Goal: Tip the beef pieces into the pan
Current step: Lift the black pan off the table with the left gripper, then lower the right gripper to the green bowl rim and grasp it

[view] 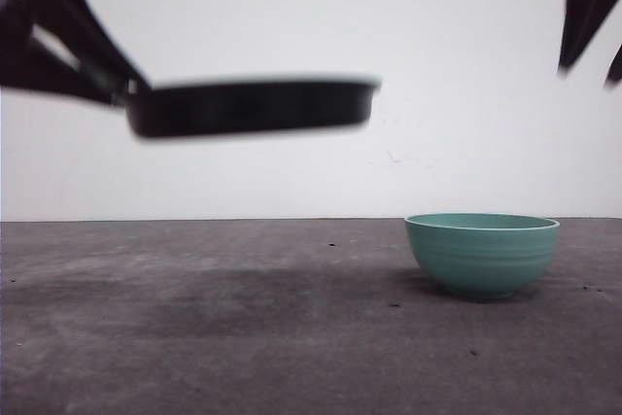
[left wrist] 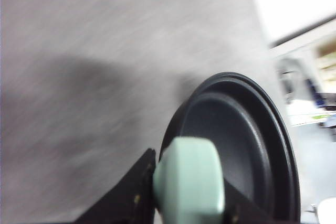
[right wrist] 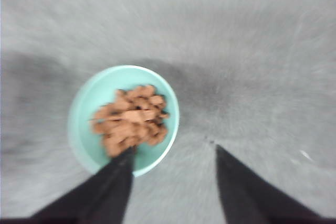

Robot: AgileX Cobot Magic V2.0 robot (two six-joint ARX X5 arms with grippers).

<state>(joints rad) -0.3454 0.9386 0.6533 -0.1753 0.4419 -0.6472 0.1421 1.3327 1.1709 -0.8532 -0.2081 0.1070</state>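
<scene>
While gripped at its mint handle by the left end effector [left wrist: 184,203], shallow black pan [view: 251,107] aloft, bare inside.

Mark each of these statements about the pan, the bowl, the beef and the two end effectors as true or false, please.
1. The pan is resting on the table. False: it is held in the air, above the table, by the left end effector, which grips its mint-green handle.
2. The beef pieces lie in the teal bowl. True.
3. The pan already holds beef. False: in the left wrist view its inside is bare.
4. The right end effector is open above the bowl. True: its fingers are spread and hold nothing.
5. The bowl is tipped on its side. False: it stands upright on the table.
</scene>
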